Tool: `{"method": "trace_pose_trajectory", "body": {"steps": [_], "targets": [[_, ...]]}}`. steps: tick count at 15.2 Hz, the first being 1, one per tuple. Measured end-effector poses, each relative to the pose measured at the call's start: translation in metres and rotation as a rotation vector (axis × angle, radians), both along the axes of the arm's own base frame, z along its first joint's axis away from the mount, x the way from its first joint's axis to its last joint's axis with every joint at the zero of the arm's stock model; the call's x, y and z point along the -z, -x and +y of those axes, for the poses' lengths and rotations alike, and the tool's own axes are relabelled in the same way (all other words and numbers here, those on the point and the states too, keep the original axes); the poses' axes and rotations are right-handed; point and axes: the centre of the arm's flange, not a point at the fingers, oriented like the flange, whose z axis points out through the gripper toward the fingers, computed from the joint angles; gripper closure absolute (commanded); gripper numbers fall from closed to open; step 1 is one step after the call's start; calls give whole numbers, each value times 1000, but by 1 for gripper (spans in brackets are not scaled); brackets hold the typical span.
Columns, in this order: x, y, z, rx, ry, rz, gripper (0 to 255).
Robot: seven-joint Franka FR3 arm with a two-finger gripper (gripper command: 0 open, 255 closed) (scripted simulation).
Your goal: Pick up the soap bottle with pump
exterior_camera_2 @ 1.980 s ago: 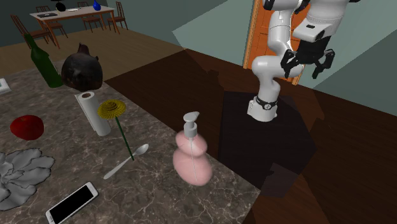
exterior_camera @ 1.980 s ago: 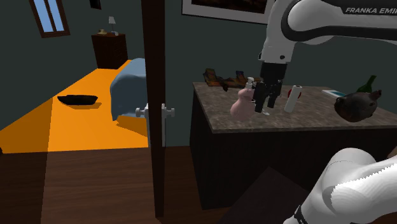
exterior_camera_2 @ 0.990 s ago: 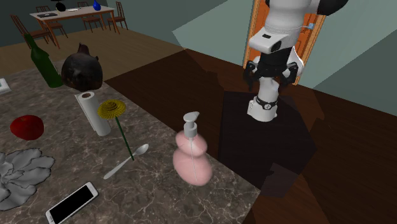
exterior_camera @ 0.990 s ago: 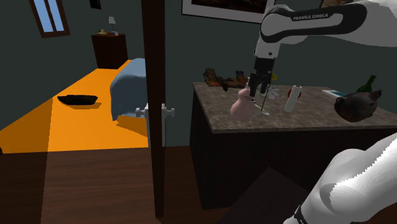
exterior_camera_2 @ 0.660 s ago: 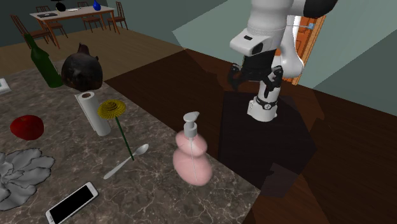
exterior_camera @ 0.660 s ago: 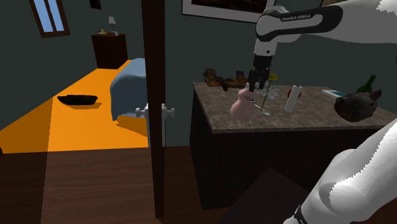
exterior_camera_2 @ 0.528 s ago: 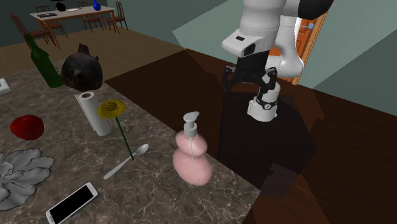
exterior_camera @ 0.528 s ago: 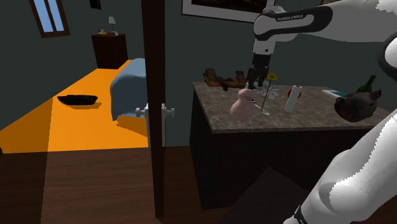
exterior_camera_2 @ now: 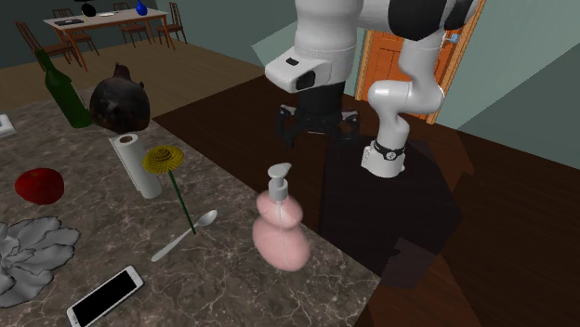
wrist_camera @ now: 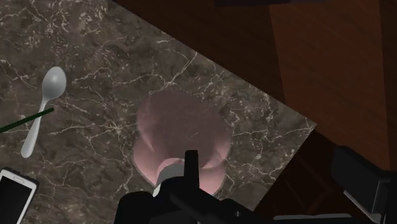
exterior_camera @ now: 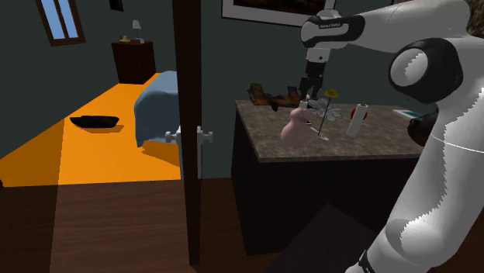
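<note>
The soap bottle (exterior_camera_2: 280, 232) is a pink, pear-shaped bottle with a white pump (exterior_camera_2: 278, 176). It stands upright near the edge of the dark marble counter (exterior_camera_2: 223, 288). My black gripper (exterior_camera_2: 316, 128) hangs open above it, a little beyond the pump towards the counter's edge, touching nothing. In the shoulder view the gripper (exterior_camera: 305, 91) hovers just over the bottle (exterior_camera: 298, 126). Looking down from the wrist, the pink bottle (wrist_camera: 183, 133) lies below, nearer one finger (wrist_camera: 186, 184) than the other (wrist_camera: 359, 178). The fingers stand wide apart.
A spoon (exterior_camera_2: 186, 236), a yellow flower (exterior_camera_2: 164, 159), a white roll (exterior_camera_2: 136, 163) and a phone (exterior_camera_2: 104, 295) lie close to the bottle. Farther along are a green bottle (exterior_camera_2: 61, 91), a dark pot (exterior_camera_2: 120, 102) and a red object (exterior_camera_2: 39, 184). A dark post (exterior_camera: 187, 132) stands in the foreground.
The arm has swung from over the floor to the counter, carrying the gripper to a spot just above the soap bottle. The fingers have stayed open.
</note>
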Motion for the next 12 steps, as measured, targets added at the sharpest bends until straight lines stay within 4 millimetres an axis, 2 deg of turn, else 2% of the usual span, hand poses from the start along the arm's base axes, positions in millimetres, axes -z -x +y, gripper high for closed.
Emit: {"method": "trace_pose_trajectory", "body": {"steps": [5,7,12], "targets": [[-4,-37,-52,-2,17,-14,0],[-2,-43,-59,-3,20,-16,0],[22,-45,-62,-4,20,-17,0]]}}
